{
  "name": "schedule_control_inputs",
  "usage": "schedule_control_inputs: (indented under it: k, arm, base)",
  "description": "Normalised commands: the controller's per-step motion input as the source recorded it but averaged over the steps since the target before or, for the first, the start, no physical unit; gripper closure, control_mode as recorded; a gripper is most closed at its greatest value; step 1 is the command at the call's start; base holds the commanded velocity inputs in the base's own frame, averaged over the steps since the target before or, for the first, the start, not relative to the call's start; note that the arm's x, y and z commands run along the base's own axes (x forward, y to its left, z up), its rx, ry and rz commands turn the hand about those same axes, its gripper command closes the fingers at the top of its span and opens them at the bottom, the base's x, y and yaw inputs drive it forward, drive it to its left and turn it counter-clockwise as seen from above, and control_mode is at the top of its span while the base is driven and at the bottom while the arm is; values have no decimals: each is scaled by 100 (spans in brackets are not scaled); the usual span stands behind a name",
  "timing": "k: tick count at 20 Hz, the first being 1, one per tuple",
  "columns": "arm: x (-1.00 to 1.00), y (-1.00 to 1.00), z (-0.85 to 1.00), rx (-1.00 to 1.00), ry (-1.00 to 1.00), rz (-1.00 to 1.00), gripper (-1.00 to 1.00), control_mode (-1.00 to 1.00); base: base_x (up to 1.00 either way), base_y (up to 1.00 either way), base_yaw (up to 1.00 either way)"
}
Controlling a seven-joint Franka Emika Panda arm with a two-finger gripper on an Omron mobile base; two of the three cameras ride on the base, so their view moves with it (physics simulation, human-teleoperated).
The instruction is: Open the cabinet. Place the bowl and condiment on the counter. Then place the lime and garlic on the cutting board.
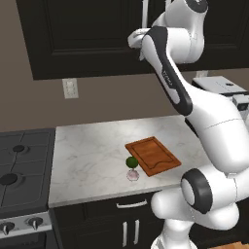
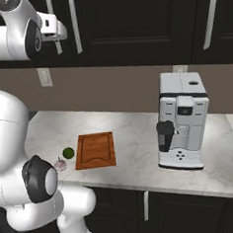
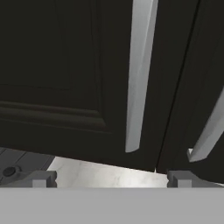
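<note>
Hand view puts our gripper (image 3: 107,178) spread wide and empty below the silver handle (image 3: 139,74) of the shut cabinet (image 3: 52,70) at upper centre, so we risk closing beneath the bar's lower end and slipping off without pulling the door.

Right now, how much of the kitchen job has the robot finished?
Nothing looks finished. The cabinet doors are shut, so the bowl and condiment aren't out on the counter. In hand: the open pincer is up at a silver handle, holding nothing. Left: open the doors, set those two down, then move the lime and garlic from beside the cutting board onto it.
</note>
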Motion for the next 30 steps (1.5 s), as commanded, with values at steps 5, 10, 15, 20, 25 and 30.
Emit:
schedule_control_inputs:
  k: [5, 10, 15, 20, 25, 30]
  arm:
    - [46, 0, 0, 0, 0, 0, -100, -100]
    - [43, 0, 0, 0, 0, 0, -100, -100]
    - [44, 0, 0, 0, 0, 0, -100, -100]
    - [36, 0, -5, 0, 0, 0, -100, -100]
    - [24, 0, -7, 0, 0, 0, -100, -100]
    - [39, 0, -28, -2, -3, 0, -100, -100]
  base:
    - [0, 0, 0]
    - [0, 0, 0]
    - [0, 0, 0]
    - [0, 0, 0]
    - [0, 0, 0]
    - [0, 0, 0]
